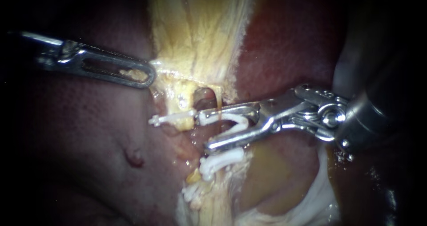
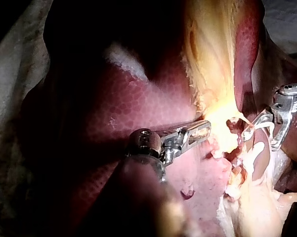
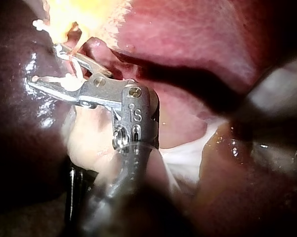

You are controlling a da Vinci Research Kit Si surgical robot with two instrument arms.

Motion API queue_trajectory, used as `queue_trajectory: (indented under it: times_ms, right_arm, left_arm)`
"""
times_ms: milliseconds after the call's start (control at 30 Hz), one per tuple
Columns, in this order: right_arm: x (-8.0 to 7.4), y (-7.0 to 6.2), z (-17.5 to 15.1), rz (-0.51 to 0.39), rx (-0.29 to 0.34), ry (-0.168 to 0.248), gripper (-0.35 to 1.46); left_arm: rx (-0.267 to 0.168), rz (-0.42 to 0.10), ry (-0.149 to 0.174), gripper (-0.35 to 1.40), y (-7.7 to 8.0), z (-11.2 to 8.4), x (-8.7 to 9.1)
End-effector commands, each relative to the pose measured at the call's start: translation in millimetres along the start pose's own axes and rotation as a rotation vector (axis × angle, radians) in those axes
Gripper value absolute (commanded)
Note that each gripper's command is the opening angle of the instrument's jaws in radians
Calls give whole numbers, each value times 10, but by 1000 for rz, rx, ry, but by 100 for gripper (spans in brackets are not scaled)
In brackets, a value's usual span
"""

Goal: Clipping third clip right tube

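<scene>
Endoscope shows my right instrument point(image 1: 203, 132) jaws half-open, holding a clip point(image 1: 235, 120); left wrist shows my left instrument point(image 2: 206, 128) jaws pinching yellow tissue point(image 2: 212, 59).

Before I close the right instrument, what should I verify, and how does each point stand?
1. Clip loaded: ok. The loaded clip sits open between the jaws of the right instrument.
2. Tube inside the clip: cannot tell. The thin tube runs down past the upper jaw, but the jaw hides how far in it lies.
3. Clip tips beyond the tube: cannot tell.
4. Clear of the lower clip: cannot tell. It lies close under the lower jaw.
5. Traction: ok. The left instrument has its jaws shut on the yellow tissue.
</scene>
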Motion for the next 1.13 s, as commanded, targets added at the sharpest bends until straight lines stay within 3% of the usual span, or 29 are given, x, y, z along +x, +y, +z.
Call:
queue_trajectory:
  times_ms: [33,133,400,600,733,1133]
  right_arm:
    - [0,1,1,9,1,0,41]
    - [-1,4,-3,27,1,1,28]
    - [-3,9,-14,91,2,5,-35]
    - [-5,10,-18,150,4,8,-35]
    - [-9,10,-17,152,-15,-26,-35]
    - [-11,15,-20,151,-16,-30,-35]
  left_arm:
    - [0,0,0,-35,0,0,0]
    - [0,0,0,-35,1,0,0]
    - [-1,0,0,-35,1,2,0]
    - [-1,0,-1,-35,1,2,0]
    - [-1,0,0,-35,1,2,1]
    - [0,0,0,-35,3,2,0]
